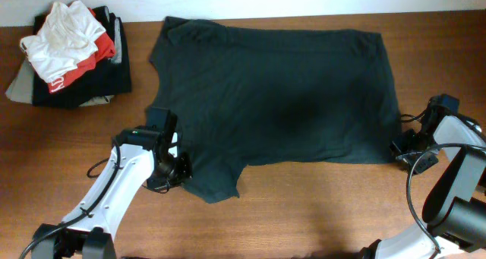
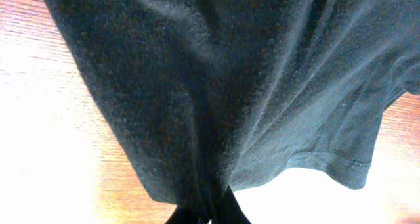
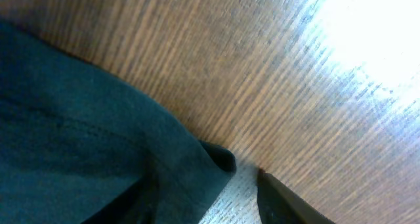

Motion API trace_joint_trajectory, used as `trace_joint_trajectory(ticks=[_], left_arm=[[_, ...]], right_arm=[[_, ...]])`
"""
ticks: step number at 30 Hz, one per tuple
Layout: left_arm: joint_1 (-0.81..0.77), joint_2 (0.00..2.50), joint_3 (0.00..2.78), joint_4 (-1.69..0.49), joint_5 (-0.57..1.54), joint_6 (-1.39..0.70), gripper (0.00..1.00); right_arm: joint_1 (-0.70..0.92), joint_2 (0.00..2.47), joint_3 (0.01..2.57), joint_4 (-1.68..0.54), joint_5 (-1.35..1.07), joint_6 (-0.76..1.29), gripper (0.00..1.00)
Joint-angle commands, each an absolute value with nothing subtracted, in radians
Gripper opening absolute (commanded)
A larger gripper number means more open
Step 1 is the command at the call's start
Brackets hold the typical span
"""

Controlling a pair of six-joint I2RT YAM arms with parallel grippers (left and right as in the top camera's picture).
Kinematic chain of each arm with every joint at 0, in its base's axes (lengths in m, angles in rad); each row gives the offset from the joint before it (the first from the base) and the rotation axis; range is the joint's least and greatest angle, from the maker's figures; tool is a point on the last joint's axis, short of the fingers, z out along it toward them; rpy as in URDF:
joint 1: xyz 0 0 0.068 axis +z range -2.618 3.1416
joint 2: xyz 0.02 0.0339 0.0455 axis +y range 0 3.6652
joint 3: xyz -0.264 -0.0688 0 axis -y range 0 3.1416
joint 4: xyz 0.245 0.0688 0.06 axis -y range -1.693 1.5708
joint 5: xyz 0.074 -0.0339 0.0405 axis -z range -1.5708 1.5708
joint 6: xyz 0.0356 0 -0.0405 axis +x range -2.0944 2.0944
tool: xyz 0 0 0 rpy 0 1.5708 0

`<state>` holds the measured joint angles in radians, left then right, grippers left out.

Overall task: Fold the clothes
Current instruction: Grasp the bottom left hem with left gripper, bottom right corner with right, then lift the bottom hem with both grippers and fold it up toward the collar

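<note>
Your T-shirt lies spread flat on the table, roughly centred, with the shoulders toward your left and the hem toward your right. From overhead you see only plain dark fabric, no print. One sleeve points at the far edge. The other sticks out toward the near edge, lower left.

Left gripper sits at the edge of that near sleeve. In your left wrist view the cloth gathers into a tight bunch right at the fingertips, with folds fanning out from that spot. Jaws are together, clamped on the T-shirt.

Right gripper is down at the near right hem corner. Your right wrist view shows two dark fingers, one of them low over the wood. The T-shirt's corner is just beside it, with a thin strip of bare table between them. The other finger is over the cloth, so you can tell the jaws are apart, and no cloth is caught.

At the far left corner there's a pile: a white garment on a red garment, on dark folded pieces. It isn't touching the T-shirt.
</note>
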<state>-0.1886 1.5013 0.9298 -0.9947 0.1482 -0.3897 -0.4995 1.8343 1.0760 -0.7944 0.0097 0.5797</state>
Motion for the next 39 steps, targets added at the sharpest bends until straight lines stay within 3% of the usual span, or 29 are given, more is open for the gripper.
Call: trace_joint_trajectory(ticks=[1,6,8,13,15,16,24,39], left_arm=[[-0.187,1.490,0.943,-0.997,0.134,-0.389,0.01],[-0.187,1.490,0.943,-0.997,0.135,-0.389,0.01],[-0.187,1.490,0.943,-0.998,0.135,-0.389,0.01],[-0.187,1.490,0.943,-0.998,0.138,-0.389,0.01],[-0.187,1.490,0.943,-1.001,0.138,-0.389,0.01],[-0.187,1.490,0.943,-1.002,0.138,-0.389,0.01],[-0.187,1.462,0.944,-1.027,0.164,-0.397,0.01],[-0.187,1.155,0.944,-1.125,0.163,-0.427,0.01]], right_arm=[[-0.497,1.843,1.059,-0.792,0.035,0.581,0.43],[-0.498,1.843,1.059,-0.792,0.034,0.585,0.38],[-0.498,1.843,1.059,-0.792,0.035,0.585,0.26],[-0.498,1.843,1.059,-0.796,0.025,0.619,0.22],[-0.498,1.843,1.059,-0.796,0.007,0.620,0.07],[-0.498,1.843,1.059,-0.796,0.004,0.623,0.05],[-0.498,1.843,1.059,-0.814,0.004,0.622,0.04],[-0.498,1.798,1.059,-0.897,0.000,0.622,0.04]])
